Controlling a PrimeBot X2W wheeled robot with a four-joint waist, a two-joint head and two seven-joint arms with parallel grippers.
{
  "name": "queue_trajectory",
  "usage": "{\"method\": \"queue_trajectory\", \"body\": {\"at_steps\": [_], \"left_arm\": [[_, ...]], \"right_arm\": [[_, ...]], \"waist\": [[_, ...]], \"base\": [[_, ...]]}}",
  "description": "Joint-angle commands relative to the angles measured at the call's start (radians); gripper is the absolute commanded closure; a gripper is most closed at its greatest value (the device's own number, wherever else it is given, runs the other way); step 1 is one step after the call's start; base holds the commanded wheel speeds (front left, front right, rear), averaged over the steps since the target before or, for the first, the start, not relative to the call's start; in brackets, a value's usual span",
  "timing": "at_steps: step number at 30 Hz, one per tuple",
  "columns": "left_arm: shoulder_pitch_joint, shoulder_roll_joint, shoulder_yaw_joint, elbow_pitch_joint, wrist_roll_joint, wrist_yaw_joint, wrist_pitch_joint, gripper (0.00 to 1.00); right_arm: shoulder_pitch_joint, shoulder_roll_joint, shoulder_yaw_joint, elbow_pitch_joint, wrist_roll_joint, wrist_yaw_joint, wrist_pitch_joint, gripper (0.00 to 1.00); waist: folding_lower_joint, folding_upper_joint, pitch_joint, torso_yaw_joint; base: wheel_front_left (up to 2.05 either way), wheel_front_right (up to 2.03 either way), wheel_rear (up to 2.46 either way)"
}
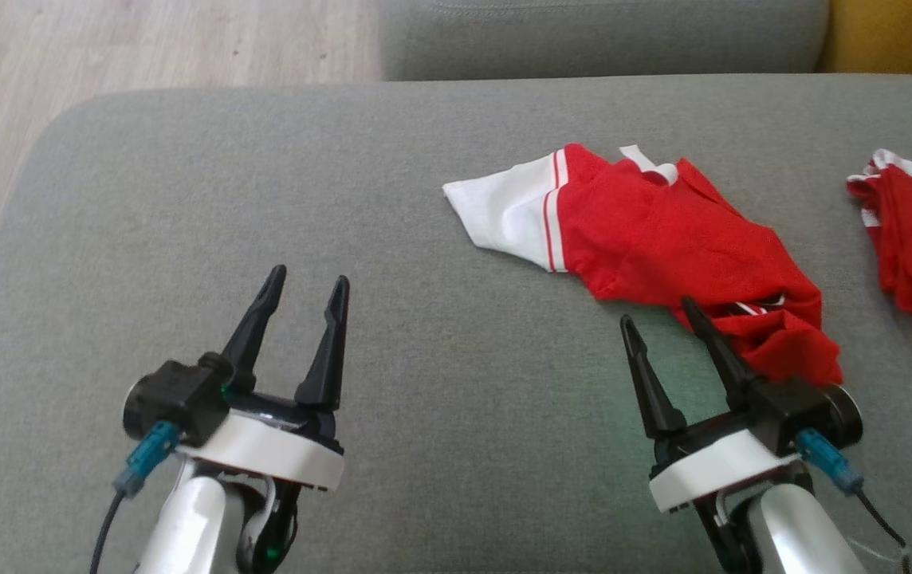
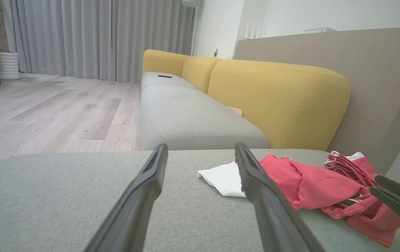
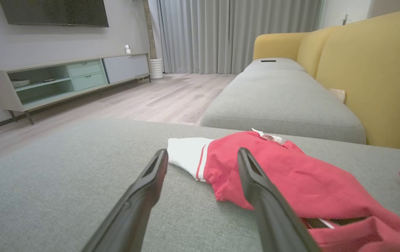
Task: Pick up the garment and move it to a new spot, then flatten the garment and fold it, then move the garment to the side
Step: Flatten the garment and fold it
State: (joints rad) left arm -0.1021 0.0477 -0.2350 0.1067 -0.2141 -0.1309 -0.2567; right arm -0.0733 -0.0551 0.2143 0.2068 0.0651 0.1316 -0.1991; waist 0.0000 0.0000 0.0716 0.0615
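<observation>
Both stand wide open and empty: left end effector (image 1: 309, 276) over bare cushion (image 1: 265, 159), right end effector (image 1: 658, 311) at the crumpled red-and-white garment's (image 1: 647, 231) near edge, right of the cushion's middle.

Soft, even daylight fills all three views, brightest at the pale walls. Shadows are faint, just a thin dark rim under the red garment (image 1: 663, 231). The head view is slightly grainy, its wooden floor (image 1: 161, 40) washed pale. Both wrist views bow at the edges, and the jaws blur where they are nearest the lens.
</observation>
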Motion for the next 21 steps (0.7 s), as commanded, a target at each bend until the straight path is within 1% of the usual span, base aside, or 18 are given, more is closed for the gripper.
{"method": "queue_trajectory", "body": {"at_steps": [1,6,10,14,15,21], "left_arm": [[-0.033,0.003,0.024,-0.036,0.001,0.0,-0.005,0.0],[-0.055,0.003,0.004,-0.04,-0.005,0.0,-0.005,0.0],[-0.076,0.003,-0.015,-0.042,-0.017,0.0,-0.005,0.0],[-0.099,0.003,-0.042,-0.037,-0.034,0.0,-0.005,0.0],[-0.099,0.003,-0.042,-0.037,-0.034,0.0,-0.005,0.0],[-0.128,0.003,-0.076,-0.031,-0.065,0.009,-0.005,0.0]], "right_arm": [[-0.058,0.005,0.021,-0.023,0.005,-0.001,-0.016,0.0],[-0.124,0.005,0.027,0.001,-0.028,-0.001,-0.013,0.0],[-0.201,0.004,0.026,0.043,-0.081,-0.001,0.035,0.0],[-0.294,-0.007,0.033,0.142,-0.108,-0.001,0.101,0.0],[-0.294,-0.007,0.033,0.142,-0.108,-0.001,0.101,0.0],[-0.429,-0.048,0.026,0.355,-0.119,-0.001,0.182,0.0]], "waist": [[0.0,0.0,0.011,0.013],[0.0,0.0,0.046,0.056],[0.0,0.0,0.093,0.103],[0.0,0.0,0.142,0.159],[0.0,0.0,0.142,0.159],[0.0,0.0,0.194,0.239]], "base": [[0.0,0.0,0.0],[0.0,0.0,0.0],[0.0,0.0,0.0],[0.0,0.0,0.0],[0.0,0.0,0.0],[0.0,0.0,0.0]]}}
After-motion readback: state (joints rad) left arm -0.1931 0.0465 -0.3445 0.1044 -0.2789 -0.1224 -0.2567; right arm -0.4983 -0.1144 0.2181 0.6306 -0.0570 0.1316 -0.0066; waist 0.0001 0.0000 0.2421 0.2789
